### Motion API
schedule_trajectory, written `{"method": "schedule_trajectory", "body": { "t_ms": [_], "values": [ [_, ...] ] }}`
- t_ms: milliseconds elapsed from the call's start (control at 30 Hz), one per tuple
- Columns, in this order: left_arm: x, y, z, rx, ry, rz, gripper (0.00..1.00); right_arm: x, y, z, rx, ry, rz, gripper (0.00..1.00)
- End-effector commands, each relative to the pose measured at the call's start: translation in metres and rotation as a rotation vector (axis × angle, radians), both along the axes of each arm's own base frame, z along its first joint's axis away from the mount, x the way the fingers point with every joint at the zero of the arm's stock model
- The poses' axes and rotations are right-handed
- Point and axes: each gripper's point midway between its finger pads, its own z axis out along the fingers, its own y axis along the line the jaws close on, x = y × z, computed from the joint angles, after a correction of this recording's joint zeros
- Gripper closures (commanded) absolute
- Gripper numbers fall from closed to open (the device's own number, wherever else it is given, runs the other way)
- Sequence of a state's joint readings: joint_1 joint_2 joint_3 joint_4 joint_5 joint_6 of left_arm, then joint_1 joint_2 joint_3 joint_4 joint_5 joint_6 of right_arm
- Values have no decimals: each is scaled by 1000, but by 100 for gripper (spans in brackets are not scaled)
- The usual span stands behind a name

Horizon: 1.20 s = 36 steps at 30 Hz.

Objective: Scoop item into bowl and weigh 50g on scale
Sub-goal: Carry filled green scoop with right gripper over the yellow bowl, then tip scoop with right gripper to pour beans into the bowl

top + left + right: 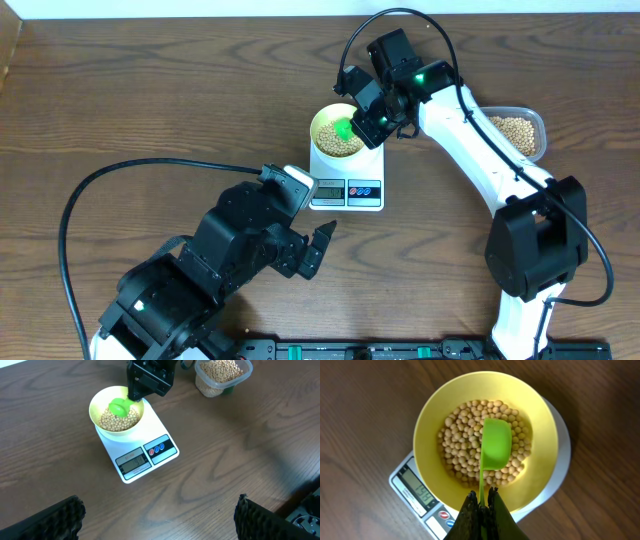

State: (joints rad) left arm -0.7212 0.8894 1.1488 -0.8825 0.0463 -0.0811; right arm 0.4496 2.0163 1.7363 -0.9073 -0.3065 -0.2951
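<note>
A pale yellow-green bowl [427,415] stands on the white scale [345,190], its bottom covered with beige beans [462,435]. My right gripper [482,497] is shut on the thin handle of a green scoop [496,445], whose cup hangs over the beans inside the bowl. The scale's display [417,491] is lit, with a red and two blue buttons beside it. My left gripper [318,248] is open and empty, high over bare table in front of the scale. Its fingers [55,520] frame the left wrist view, where the bowl [95,405] and scoop [119,407] also show.
A clear plastic tub [520,132] holding more beans sits on the table right of the scale, partly behind the right arm. In the left wrist view the tub [222,375] is at the top right. A black cable loops across the table's left.
</note>
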Motion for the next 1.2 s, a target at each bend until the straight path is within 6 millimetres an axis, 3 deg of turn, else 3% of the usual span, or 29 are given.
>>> {"method": "schedule_trajectory", "body": {
  "t_ms": [0, 700, 1167],
  "values": [
    [1, 1, 3, -6, -7, 6, 2, -4, 12, -3, 41, 44, -9, 99],
    [1, 1, 3, -6, -6, 6, 2, -9, 16, 0, 94, 114, -71, 99],
    [1, 1, 3, -6, -7, 6, 2, 9, -8, 22, 255, 183, -188, 99]
  ]
}}
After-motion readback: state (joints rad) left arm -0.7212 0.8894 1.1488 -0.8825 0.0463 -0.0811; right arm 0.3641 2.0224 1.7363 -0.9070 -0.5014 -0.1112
